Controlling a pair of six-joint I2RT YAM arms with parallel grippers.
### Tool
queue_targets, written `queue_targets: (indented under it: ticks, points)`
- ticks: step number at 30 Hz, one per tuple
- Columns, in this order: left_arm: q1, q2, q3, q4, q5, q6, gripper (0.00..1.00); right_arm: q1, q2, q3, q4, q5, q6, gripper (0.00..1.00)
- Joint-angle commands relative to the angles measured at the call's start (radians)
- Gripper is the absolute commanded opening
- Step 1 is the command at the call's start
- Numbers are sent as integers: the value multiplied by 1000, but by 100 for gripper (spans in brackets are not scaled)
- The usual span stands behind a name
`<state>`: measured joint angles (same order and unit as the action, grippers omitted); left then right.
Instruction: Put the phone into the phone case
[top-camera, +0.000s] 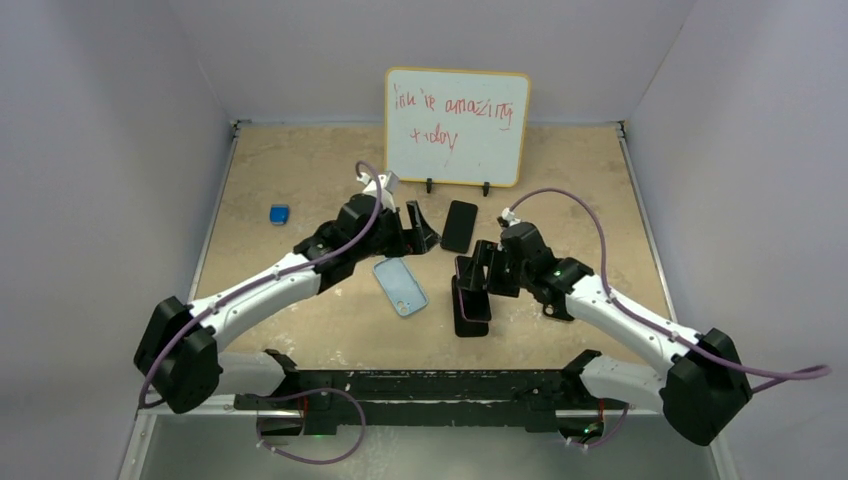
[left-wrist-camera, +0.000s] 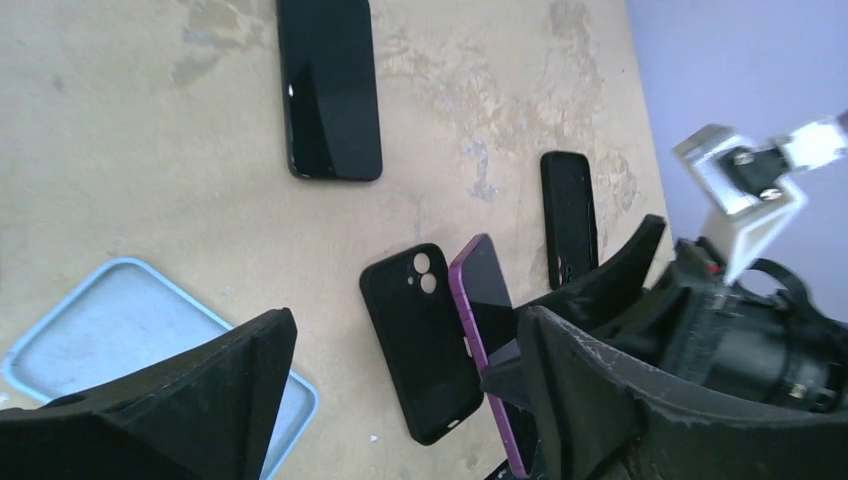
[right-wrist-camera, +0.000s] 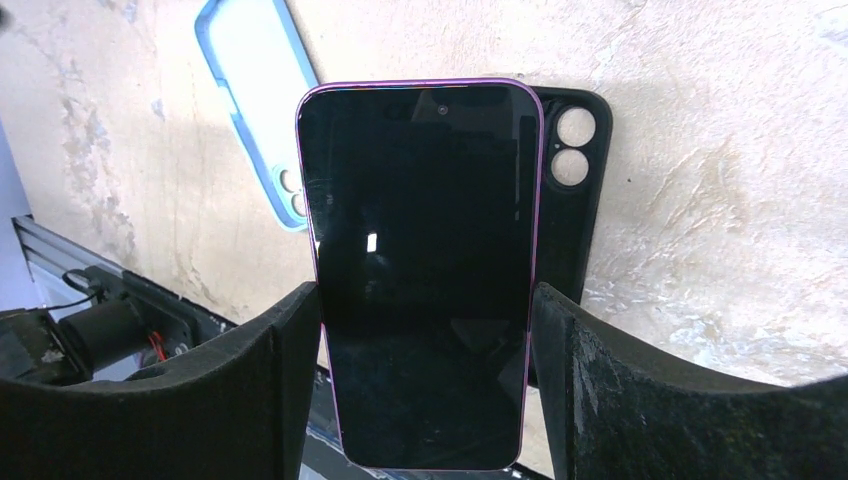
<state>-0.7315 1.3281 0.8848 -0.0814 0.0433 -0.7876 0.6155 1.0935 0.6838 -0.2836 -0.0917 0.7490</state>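
A tan, mottled table (top-camera: 300, 170) with darker stains spreads beneath the left claw (top-camera: 420, 230) and the right claw (top-camera: 478, 272). Pale lilac-grey walls close it in: a left wall (top-camera: 100, 150) well out from the left claw, a right wall (top-camera: 750, 150) well out from the right claw, and a back wall (top-camera: 300, 50) beyond both. Just behind the claws a yellow-framed whiteboard (top-camera: 457, 125) with red handwriting stands on black feet. The light is soft and even.

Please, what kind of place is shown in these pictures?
Probably a robot lab test cell: plain pale walls box in a tan table, a handwritten whiteboard stands at the back, and a black phone and a light blue phone case lie out like practice items.
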Motion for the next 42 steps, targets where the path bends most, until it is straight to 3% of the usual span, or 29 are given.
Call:
queue_targets:
  ticks: [1, 10, 28, 35, 42]
  points:
    - [38, -88, -53, 43, 53, 87, 86, 42, 51, 5, 78, 51, 45, 33]
    - [136, -180, -156, 23, 96, 73, 89, 84, 143, -19, 122, 105, 66, 34]
    - [147, -152, -174, 24, 117, 56, 75, 110, 172, -65, 172, 145, 93, 40]
    - [145, -152, -196, 25, 122, 40, 72, 112, 197, -76, 184, 175, 87, 47]
    - [145, -130, -133, -97, 88, 67, 69, 112, 201, -70, 162, 180, 75, 57]
